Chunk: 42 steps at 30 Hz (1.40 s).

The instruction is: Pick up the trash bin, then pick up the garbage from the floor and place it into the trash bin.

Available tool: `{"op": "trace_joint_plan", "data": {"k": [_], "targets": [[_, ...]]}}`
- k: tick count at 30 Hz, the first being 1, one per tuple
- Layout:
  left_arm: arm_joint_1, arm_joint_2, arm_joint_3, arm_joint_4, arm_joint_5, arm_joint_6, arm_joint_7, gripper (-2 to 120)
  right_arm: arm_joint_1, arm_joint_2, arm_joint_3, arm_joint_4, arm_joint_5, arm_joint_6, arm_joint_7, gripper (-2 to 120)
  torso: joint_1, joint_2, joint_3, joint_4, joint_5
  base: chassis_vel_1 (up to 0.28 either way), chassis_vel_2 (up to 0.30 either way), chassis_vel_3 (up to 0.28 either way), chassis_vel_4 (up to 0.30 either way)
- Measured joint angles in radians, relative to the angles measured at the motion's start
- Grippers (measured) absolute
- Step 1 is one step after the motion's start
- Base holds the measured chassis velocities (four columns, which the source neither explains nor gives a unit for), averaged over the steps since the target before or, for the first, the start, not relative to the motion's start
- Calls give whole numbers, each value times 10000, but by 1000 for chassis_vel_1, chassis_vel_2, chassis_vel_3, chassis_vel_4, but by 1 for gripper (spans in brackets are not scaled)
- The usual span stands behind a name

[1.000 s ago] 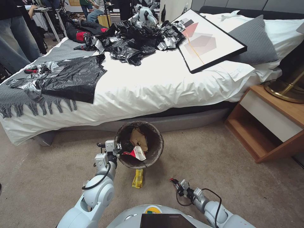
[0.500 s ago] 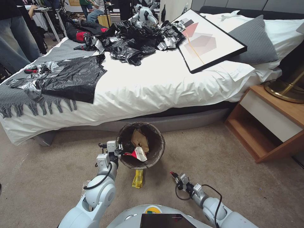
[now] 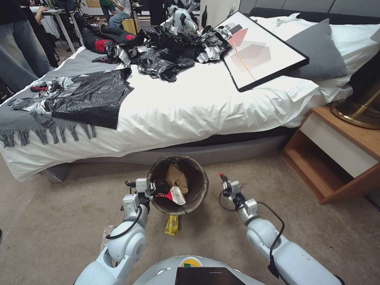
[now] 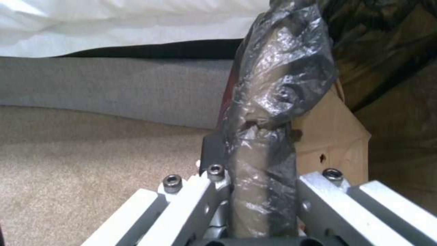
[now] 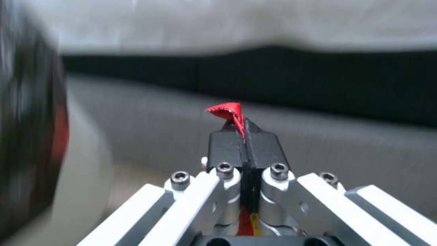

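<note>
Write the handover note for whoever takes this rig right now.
Left claw: shut on the trash bin's lined rim, at the bin's left side.
Right claw: shut on a red wrapper scrap, raised beside the bin's right side, not yet over the opening.
In the bin: brown paper bag, red-and-white wrapper.
Still to do: drop the scrap in, then fetch the yellow wrapper lying on the carpet just in front of the bin.

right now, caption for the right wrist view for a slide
Right gripper, jaws shut on a red wrapper scrap, held beside the trash bin near the bed base.
</note>
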Motion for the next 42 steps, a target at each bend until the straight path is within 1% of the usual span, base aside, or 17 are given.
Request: {"op": "trace_joint_plan", "data": {"k": [2,3,5,6,7,11,13,15,17,19,20,22,23,25,27,31,42], "targets": [[0,4,13,-1,0,4,-5,3,28,21,128,341,25,-110,272,0,0,0,0,-1,0,0,0,0,0],[0,20,15,-2,-3,6,-11,3,116,79,320,879,27,-294,828,0,0,0,0,1,0,0,0,0,0],[16,60,18,-11,-10,8,-18,3,245,144,528,1573,26,-447,1462,0,0,0,0,1,0,0,0,0,0],[16,60,18,-11,-10,8,-18,3,245,144,528,1573,26,-447,1462,0,0,0,0,1,0,0,0,0,0],[28,78,18,-19,-12,10,-18,3,313,192,663,2053,39,-499,1882,0,0,0,0,1,0,0,0,0,0],[38,111,22,-17,-13,10,-18,3,443,313,936,2826,-24,-487,2420,0,0,0,0,0,0,0,0,0,0],[40,114,29,-10,-13,10,-18,3,470,336,1004,2958,-44,-462,2491,0,0,0,0,0,1,0,0,0,0],[45,138,57,32,-11,10,-15,3,527,362,1248,3554,-102,-275,2546,0,0,0,0,-1,1,0,0,0,0],[40,155,74,61,-16,22,-15,3,535,355,1307,3816,-102,-184,2467,0,0,0,0,-1,1,0,0,0,0],[20,172,130,85,-68,84,-15,3,553,290,1347,4548,58,45,1974,0,0,0,0,0,1,0,0,0,0],[20,172,130,85,-68,84,-15,3,553,290,1347,4548,58,45,1974,0,0,0,0,0,1,0,0,0,0],[15,197,233,86,-141,188,-22,3,599,125,1188,5342,543,308,1113,0,0,0,0,0,0,0,0,0,0],[15,197,233,86,-141,188,-22,3,599,125,1188,5342,543,308,1113,0,0,0,0,0,0,0,0,0,0],[6,201,301,92,-162,278,-50,3,644,-93,891,5855,840,388,476,0,0,0,0,0,1,0,0,0,0],[6,203,315,92,-176,306,-61,3,661,-156,807,5946,880,392,343,0,0,0,0,0,1,0,0,0,0],[11,219,347,75,-209,377,-92,3,732,-694,284,6431,1094,465,-554,0,0,0,0,0,2,0,0,0,0],[-31,143,349,74,-209,403,-122,3,918,-1343,-783,6595,1188,469,-1316,0,0,0,0,0,1,0,0,0,0]]}}
